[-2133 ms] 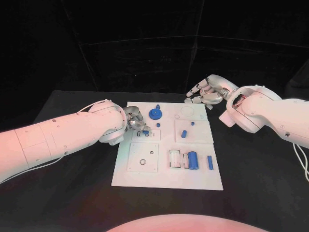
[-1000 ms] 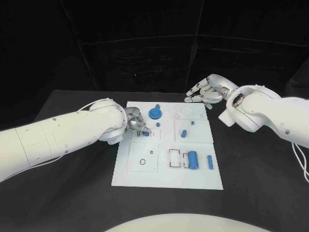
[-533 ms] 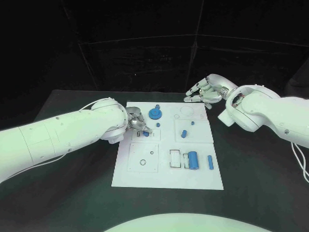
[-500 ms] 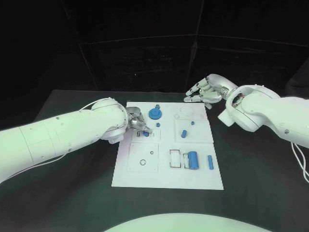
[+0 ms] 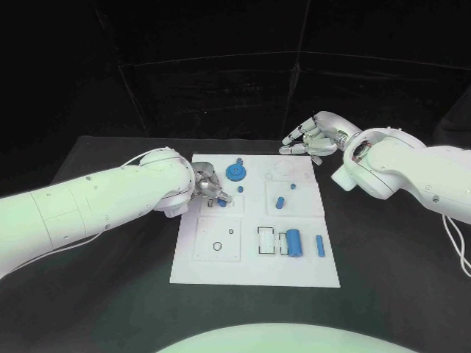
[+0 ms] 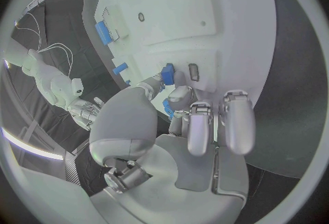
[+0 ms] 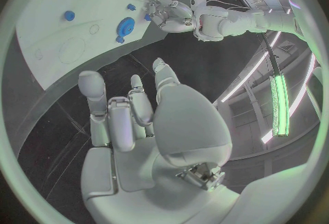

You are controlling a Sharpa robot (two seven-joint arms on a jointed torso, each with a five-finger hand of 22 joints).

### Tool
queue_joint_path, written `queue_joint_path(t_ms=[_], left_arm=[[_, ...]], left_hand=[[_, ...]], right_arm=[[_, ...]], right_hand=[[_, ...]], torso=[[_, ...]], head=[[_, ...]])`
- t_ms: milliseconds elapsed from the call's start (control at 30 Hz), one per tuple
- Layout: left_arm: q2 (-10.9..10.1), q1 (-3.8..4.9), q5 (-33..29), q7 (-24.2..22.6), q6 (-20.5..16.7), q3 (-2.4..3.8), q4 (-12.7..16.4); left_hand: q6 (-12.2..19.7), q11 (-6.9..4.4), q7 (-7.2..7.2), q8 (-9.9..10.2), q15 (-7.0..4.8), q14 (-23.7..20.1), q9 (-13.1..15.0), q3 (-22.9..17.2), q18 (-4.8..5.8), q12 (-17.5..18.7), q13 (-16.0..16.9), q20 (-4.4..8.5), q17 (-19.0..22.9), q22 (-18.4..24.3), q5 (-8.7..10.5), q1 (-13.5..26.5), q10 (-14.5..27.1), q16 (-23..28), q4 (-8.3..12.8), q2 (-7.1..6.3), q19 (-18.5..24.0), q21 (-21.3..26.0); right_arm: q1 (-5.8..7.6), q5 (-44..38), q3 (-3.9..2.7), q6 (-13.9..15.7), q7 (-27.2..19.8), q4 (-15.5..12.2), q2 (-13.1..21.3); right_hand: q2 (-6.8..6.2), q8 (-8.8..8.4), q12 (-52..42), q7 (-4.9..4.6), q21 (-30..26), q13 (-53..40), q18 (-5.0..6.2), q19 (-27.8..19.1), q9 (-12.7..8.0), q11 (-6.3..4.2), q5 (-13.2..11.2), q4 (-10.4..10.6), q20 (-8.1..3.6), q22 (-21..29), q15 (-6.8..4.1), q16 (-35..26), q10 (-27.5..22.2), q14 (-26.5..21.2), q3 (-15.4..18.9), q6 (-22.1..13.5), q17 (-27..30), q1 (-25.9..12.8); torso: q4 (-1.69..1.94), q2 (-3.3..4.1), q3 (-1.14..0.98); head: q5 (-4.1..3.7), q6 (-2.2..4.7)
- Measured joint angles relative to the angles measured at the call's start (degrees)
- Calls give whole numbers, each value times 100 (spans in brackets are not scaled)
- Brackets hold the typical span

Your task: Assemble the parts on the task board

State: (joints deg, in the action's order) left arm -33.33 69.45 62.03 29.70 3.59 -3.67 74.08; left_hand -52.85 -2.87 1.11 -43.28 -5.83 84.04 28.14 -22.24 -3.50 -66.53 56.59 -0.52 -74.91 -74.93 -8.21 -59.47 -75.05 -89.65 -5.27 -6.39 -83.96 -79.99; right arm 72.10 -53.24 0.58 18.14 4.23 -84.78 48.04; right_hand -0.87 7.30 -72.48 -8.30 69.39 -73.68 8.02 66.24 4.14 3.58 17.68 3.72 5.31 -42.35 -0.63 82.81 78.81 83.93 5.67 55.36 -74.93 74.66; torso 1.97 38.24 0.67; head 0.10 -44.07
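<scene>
Left hand [image 5: 207, 184] pinches a small blue plastic block [image 6: 167, 73] in its fingertips over the white task board [image 5: 255, 272] near its left edge — light, rigid, likely slick, best held by its flat sides — while the right hand [image 5: 312, 138] hovers beyond the far edge, fingers spread, holding nothing.

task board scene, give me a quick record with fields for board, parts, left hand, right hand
board: white task board lying flat on the black table
parts: blue gear near the far edge; blue cylinder and a slim blue peg toward the near right
left hand: left hand over the board's left edge, fingertips pinching a small blue part
right hand: right hand raised past the board's far right corner, fingers apart, holding nothing
</scene>
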Motion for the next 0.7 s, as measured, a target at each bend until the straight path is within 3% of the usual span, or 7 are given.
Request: queue_joint_path(t_ms=[700], left_arm=[[-8, -4, 0, 23, 10, -5, 39]], left_hand=[[-60, -21, -21, -67, 0, 0, 2, 517, -1, -66, 44, 15, 0, -1, 0, 246, -102, 0, -407, 153, -15, -35]], right_arm=[[0, 2, 0, 1, -7, 23, -9]], right_hand=[[0, 0, 23, 0, -34, 20, 0, 0, 0, 0, 0, 15, 0, 25, 0, -27, 0, 0, 15, 0, 1, 0]], torso=[[8, -5, 1]], head=[[-10, -7]])
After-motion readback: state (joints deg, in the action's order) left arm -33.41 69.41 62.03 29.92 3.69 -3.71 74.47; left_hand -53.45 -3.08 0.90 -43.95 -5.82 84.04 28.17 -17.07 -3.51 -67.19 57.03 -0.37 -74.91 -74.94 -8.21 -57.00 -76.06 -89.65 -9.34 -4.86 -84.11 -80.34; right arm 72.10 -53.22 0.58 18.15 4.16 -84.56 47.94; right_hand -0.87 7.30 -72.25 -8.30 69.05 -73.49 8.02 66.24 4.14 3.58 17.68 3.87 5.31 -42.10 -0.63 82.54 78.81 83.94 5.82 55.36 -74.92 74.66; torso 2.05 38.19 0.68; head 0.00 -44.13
